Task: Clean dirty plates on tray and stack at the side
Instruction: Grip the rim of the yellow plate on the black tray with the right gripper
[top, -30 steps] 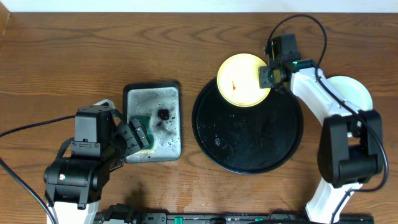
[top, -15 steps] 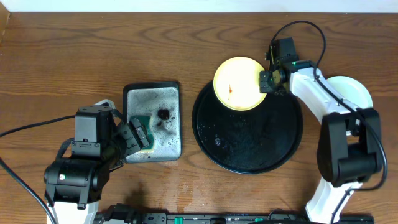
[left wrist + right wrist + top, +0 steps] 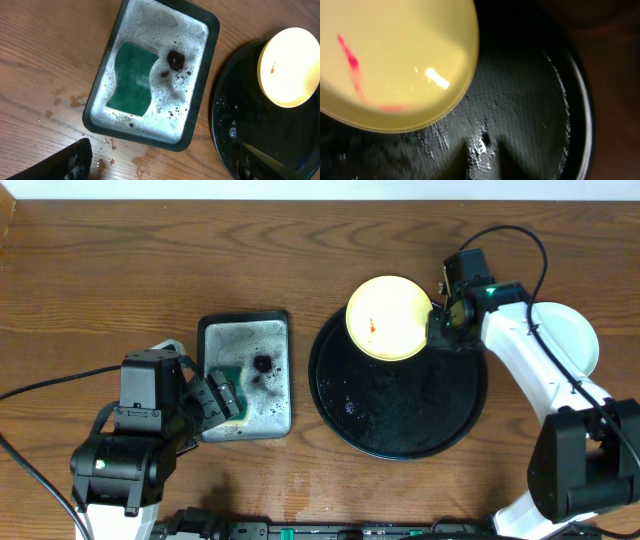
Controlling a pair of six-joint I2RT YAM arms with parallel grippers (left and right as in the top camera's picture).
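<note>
The pale yellow plate point(image 3: 389, 317) with a red smear sits over the far left rim of the black tray point(image 3: 400, 405). It also shows in the left wrist view point(image 3: 290, 67) and, large and close, in the right wrist view point(image 3: 390, 60). My right gripper point(image 3: 441, 326) is at the plate's right edge, above the wet tray point(image 3: 530, 100). The plate is not between its jaws, and the fingers are lost against the black tray. My left gripper point(image 3: 222, 398) is open and empty point(image 3: 162, 162) near the soapy dish. A pale mint-white plate point(image 3: 570, 335) lies right of the tray, partly under my right arm.
A dark rectangular dish point(image 3: 246, 377) of soapy water stands left of the tray point(image 3: 227, 125) and holds a green sponge point(image 3: 131, 77) and a dark blob point(image 3: 174, 59). Water drops lie on the wood point(image 3: 102, 162) in front of it.
My right arm has swung and its gripper has slid nearer along the yellow plate's edge. The plate shifted slightly. My left arm has not moved.
</note>
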